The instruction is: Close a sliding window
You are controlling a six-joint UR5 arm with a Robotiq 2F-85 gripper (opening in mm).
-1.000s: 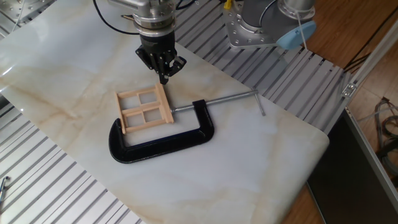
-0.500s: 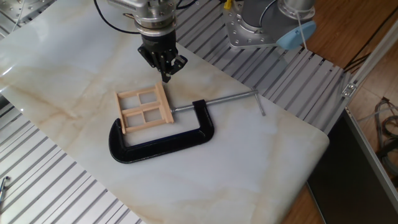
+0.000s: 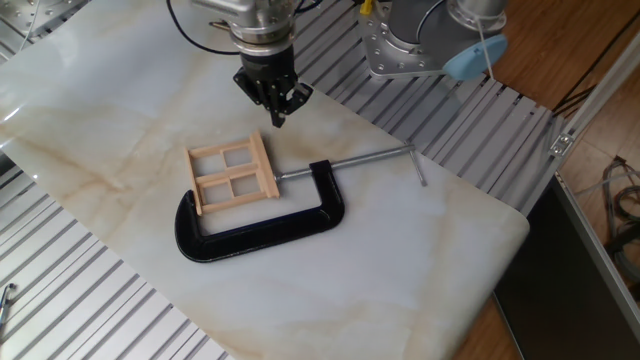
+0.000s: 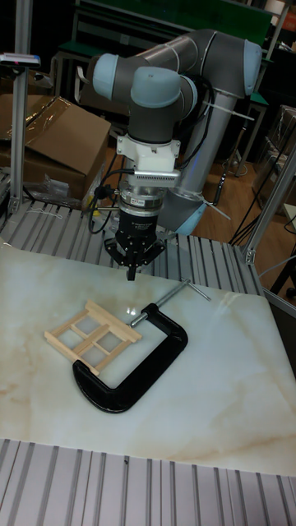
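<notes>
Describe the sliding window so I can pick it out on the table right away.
On the pale marble slab, find the big black C-clamp. The sliding window lies flat in its mouth, below the gripper. It is the only pale wooden piece, with thin slats forming four panes.

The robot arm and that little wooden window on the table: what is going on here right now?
A single robot arm holds its gripper just above the marble table, its fingers drawn together to a point, gripping nothing. It has drifted sideways away from the small sliding window over the last second. The window lies flat, held in a black C-clamp whose steel screw presses against its side. The gripper is not touching the window now.
</notes>
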